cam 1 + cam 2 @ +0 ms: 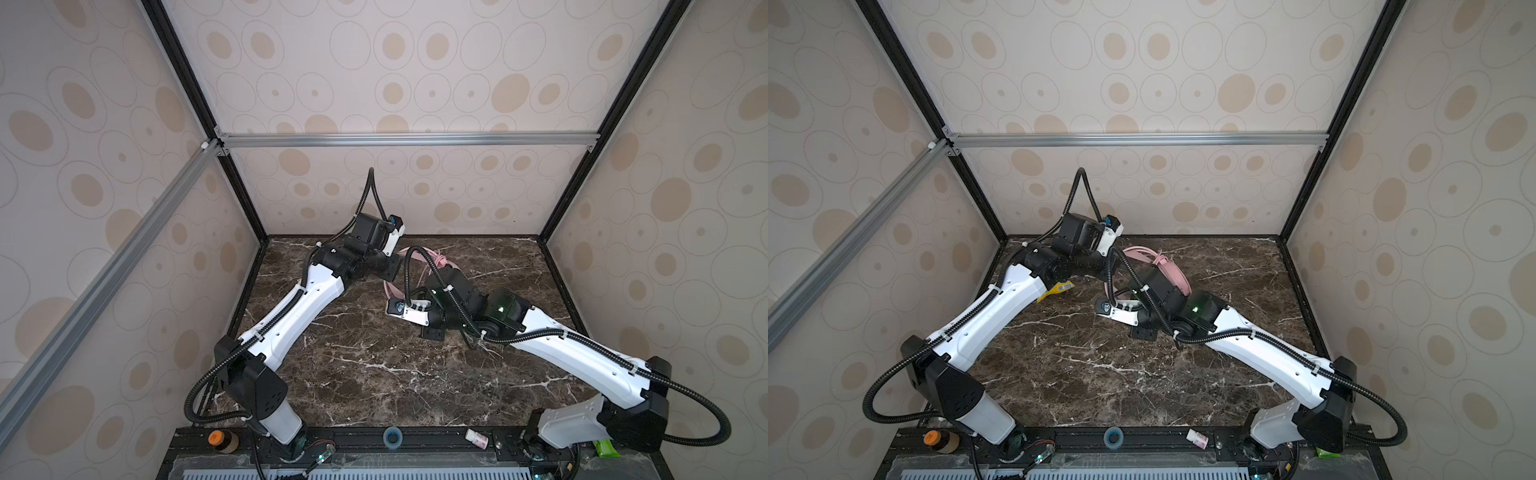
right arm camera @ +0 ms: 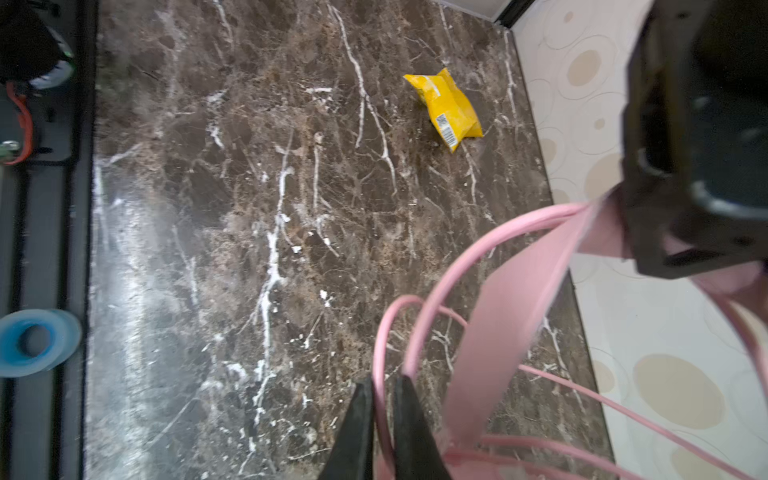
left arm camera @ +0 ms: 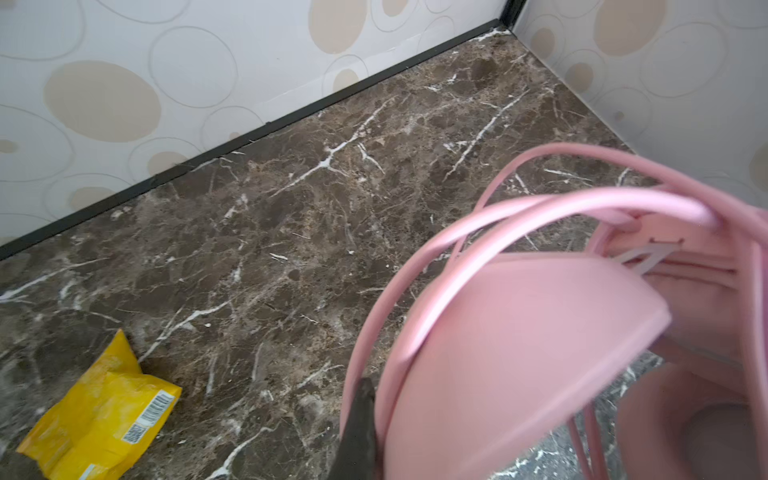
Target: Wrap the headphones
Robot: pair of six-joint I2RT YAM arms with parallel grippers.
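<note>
Dark marble tabletop (image 1: 374, 374) is seen within a wallpapered enclosure. At its far middle, the headphones (image 1: 1173, 272) are held by the headband (image 2: 511, 316) in the clenched left tool (image 3: 374, 395), likely so the frame is steadied for winding. The thin cable (image 2: 377, 353) is pinched in the right tool (image 2: 384, 386). A yellow packet (image 2: 446, 108) is left apart, further left.

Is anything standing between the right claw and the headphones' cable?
Nothing visible does. The right claw is shut on the cable of the headphones; the yellow packet lies apart on the table.
</note>
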